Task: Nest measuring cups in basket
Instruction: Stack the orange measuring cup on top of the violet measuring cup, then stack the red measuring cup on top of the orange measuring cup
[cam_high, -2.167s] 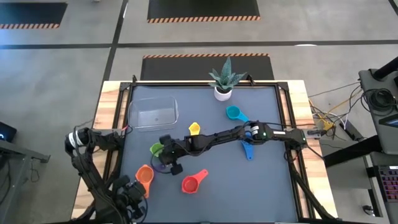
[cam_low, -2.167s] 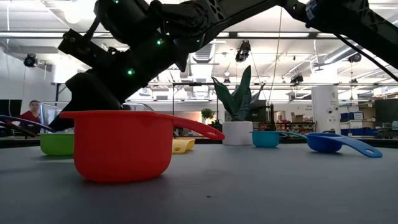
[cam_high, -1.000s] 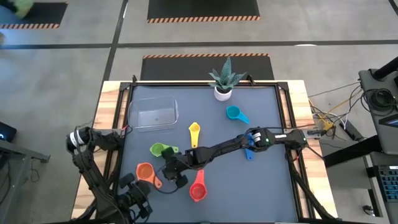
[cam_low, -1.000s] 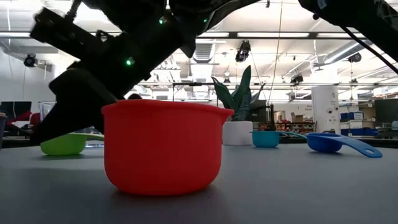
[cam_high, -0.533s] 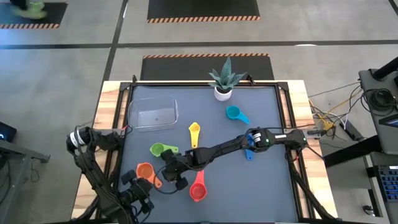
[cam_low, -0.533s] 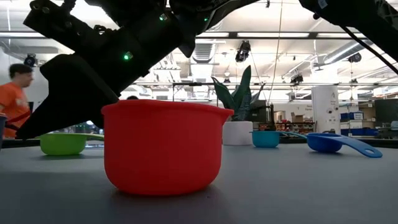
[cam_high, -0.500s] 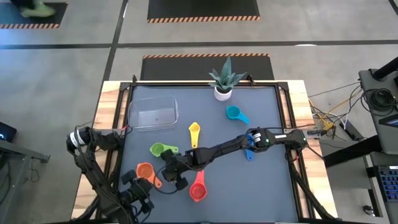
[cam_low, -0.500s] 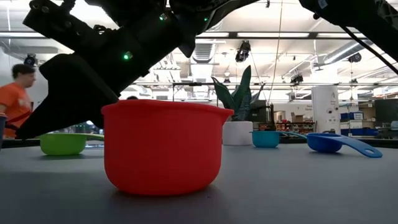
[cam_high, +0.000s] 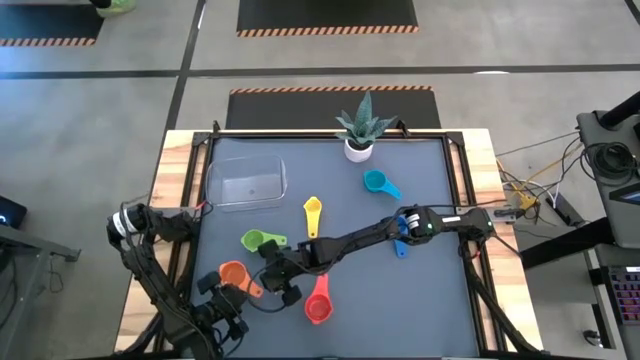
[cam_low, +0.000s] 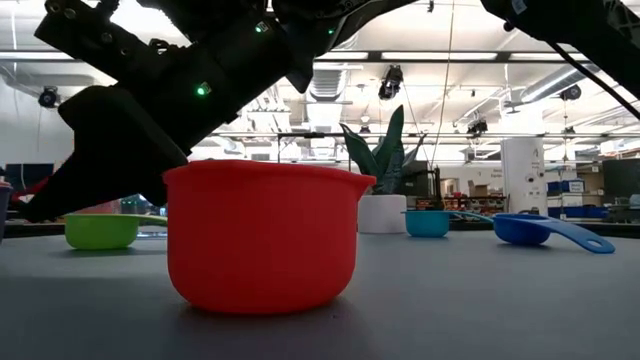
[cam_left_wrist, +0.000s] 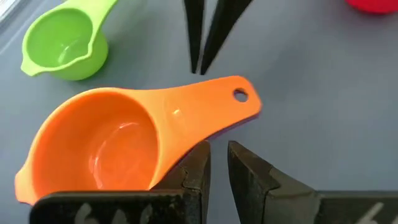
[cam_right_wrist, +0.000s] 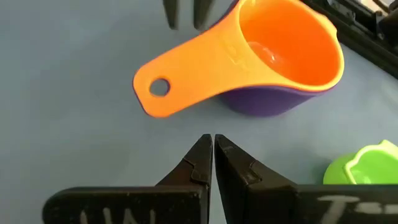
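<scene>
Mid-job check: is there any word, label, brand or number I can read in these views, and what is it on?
No text can be read.
orange measuring cup, handle: faint raised marks, too blurred to read.
left gripper, body: pale lettering cut off by the picture's edge, unreadable.
right gripper, body: the same, unreadable.
floor mats: striped edging only, no words.

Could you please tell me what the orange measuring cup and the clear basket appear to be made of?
The orange measuring cup looks like glossy moulded plastic: bright highlights sit inside its bowl, and its flat handle has a neat punched hole. The basket looks like clear, rigid plastic: the dark table shows through it, with pale glints along its rounded rim. It could be acrylic or similar.
</scene>
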